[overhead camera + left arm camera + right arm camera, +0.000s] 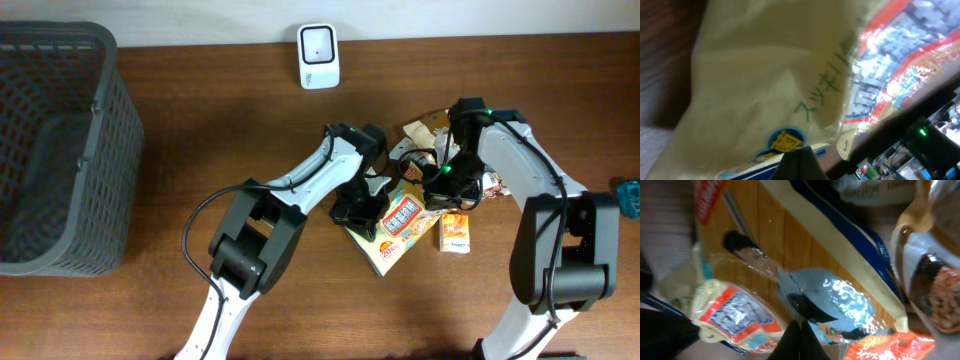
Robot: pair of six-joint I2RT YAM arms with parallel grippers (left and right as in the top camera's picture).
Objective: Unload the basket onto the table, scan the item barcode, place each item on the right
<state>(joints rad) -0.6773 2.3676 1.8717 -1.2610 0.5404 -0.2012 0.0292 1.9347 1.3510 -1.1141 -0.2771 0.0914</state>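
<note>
Both arms meet at the snack pile right of centre. The left gripper [358, 208] is closed at the left edge of the yellow snack packet [398, 225]. The right gripper [440, 188] is closed over glossy wrappers. I cannot tell if either pinches film. Best lift one packet alone and turn its barcode to the white scanner [318, 55] at the far edge. The small orange box [455, 232] crowds the pile, while the grey basket [100, 100] stands far left.

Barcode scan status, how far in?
Done: the left pincer is shut at the edge of the yellow snack packet, and the right pincer is shut beside it. In hand: a grasp, though it is unclear whether either actually pinches the film. Remaining: lift the packet, which lies on the table, and show its barcode to the white scanner at the far edge.
</note>
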